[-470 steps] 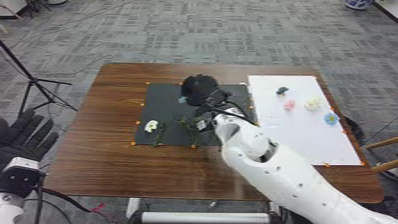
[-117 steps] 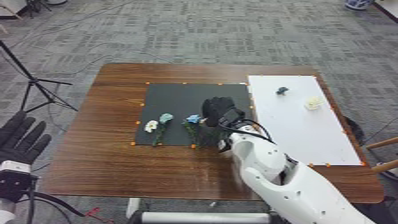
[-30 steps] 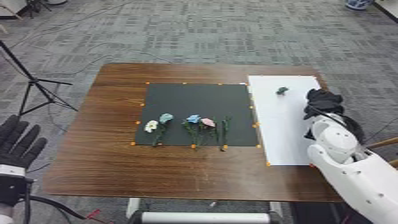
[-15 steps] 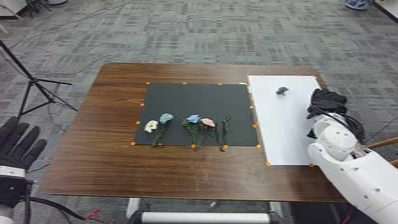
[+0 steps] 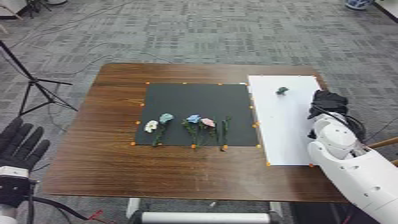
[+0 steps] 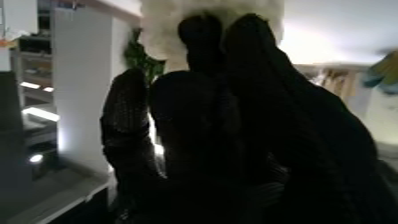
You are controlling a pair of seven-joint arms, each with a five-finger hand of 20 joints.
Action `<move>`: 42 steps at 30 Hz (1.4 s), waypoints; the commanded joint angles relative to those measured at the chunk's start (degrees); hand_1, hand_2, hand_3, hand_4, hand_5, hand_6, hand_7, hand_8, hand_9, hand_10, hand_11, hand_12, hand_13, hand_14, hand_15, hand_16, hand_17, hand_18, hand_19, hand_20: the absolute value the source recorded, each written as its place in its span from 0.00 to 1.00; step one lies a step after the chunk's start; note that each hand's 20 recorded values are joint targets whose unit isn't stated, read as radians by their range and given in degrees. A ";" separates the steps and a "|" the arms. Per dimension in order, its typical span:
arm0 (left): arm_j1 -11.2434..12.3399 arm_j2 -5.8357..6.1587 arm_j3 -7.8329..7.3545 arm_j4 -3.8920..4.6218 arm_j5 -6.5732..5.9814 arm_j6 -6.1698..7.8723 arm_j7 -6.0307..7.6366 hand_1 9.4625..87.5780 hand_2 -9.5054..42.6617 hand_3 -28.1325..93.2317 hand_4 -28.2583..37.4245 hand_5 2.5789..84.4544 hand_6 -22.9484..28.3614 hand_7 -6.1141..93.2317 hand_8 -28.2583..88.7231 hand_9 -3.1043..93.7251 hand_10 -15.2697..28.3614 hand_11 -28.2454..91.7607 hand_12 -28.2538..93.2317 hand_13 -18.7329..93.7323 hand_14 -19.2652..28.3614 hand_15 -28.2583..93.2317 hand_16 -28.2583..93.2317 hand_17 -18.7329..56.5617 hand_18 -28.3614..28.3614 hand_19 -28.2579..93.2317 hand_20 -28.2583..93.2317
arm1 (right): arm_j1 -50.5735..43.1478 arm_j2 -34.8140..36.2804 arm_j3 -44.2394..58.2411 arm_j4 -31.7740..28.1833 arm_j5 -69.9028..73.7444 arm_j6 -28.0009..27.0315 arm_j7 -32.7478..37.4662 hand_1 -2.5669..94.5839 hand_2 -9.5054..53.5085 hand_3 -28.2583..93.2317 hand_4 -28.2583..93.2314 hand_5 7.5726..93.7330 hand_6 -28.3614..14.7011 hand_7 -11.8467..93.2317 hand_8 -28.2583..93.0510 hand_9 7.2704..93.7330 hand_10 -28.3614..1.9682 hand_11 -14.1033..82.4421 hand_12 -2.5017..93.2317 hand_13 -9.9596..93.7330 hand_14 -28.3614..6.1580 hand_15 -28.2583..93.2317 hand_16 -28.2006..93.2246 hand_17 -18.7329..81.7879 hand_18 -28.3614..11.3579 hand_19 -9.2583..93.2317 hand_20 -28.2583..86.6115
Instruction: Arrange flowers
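Observation:
In the head view, my right hand [image 5: 330, 102] is at the white sheet's right edge. The right wrist view has the right hand [image 6: 200, 95] pinching a cream flower [image 6: 162, 27], with green leaves [image 6: 135, 54] beside it. My left hand [image 5: 19, 145] stays off the table's left side, fingers straight. On the black mat [image 5: 195, 97] lie a white flower [image 5: 151, 126], a pale teal flower [image 5: 166, 118], a blue flower [image 5: 193, 119], a pink flower [image 5: 208, 122] and a green stem [image 5: 225, 132], side by side. A dark green piece [image 5: 282, 90] rests on the white sheet [image 5: 286, 130].
Small orange markers edge the mat and sheet on the brown table [image 5: 169, 175]. A black tripod [image 5: 34, 80] stands on the floor beyond the table's left edge. A wooden chair part [image 5: 384, 143] is near the right arm.
Blue and pink flowers from the sheet now lie on the mat. My right hand has gone from the mat to the sheet's right edge, and lately shifted slightly right, taking the cream flower.

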State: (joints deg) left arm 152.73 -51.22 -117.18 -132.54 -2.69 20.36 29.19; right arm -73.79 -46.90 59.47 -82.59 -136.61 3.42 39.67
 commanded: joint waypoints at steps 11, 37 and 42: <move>0.77 -0.23 -0.81 -0.74 0.63 0.37 -0.37 0.19 0.53 0.81 0.00 0.40 0.61 0.17 0.18 0.33 0.63 0.36 0.33 0.36 0.67 0.43 0.21 0.20 0.68 0.37 0.34 | -9.03 3.95 3.13 -11.43 0.78 25.65 -2.30 0.60 0.00 0.74 0.00 0.98 0.63 0.27 0.22 0.96 0.57 0.31 0.39 0.89 0.66 0.70 0.58 0.56 0.11 0.82 0.59; 2.07 0.13 -0.89 -0.92 -0.38 0.41 1.76 0.19 0.53 0.81 0.00 0.40 0.60 0.17 0.18 0.33 0.63 0.36 0.33 0.36 0.66 0.43 0.21 0.20 0.68 0.38 0.33 | -23.54 5.26 21.56 -33.09 3.66 -15.60 -8.63 0.40 0.00 0.81 0.00 0.58 0.46 0.18 0.15 0.52 0.27 0.23 0.18 0.67 0.44 0.82 0.49 0.43 0.08 0.80 0.59; 1.75 0.23 -0.52 -0.61 0.95 0.23 0.74 0.18 0.54 0.81 0.00 0.40 0.60 0.18 0.18 0.34 0.63 0.36 0.33 0.36 0.66 0.43 0.21 0.20 0.68 0.38 0.33 | -23.38 4.13 19.11 -30.90 1.87 -17.14 -10.93 0.38 0.00 0.79 0.00 0.52 0.44 0.17 0.16 0.47 0.30 0.22 0.18 0.65 0.39 0.84 0.49 0.42 0.05 0.80 0.60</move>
State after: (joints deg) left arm 154.12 -50.84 -117.83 -132.96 -2.67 20.56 29.68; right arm -95.23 -41.77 81.83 -116.48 -131.75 -10.21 31.42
